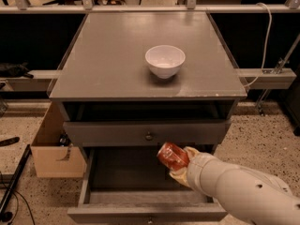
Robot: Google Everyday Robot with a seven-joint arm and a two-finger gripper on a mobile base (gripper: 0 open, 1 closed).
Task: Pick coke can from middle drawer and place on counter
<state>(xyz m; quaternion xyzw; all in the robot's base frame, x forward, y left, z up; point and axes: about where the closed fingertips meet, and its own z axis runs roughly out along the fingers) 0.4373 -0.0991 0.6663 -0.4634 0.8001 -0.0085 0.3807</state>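
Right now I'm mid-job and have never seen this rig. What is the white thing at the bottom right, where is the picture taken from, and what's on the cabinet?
The white tube coming in from the lower right is the robot's single arm. At its tip is the gripper, whose fingers are closed on the coke can, holding it over the open middle drawer. There is one camera view, looking down at the cabinet's front; where the camera is mounted isn't known. A white bowl stands on the counter. The drawer above, with the round knob, is shut. A cardboard box sits on the floor to the left.
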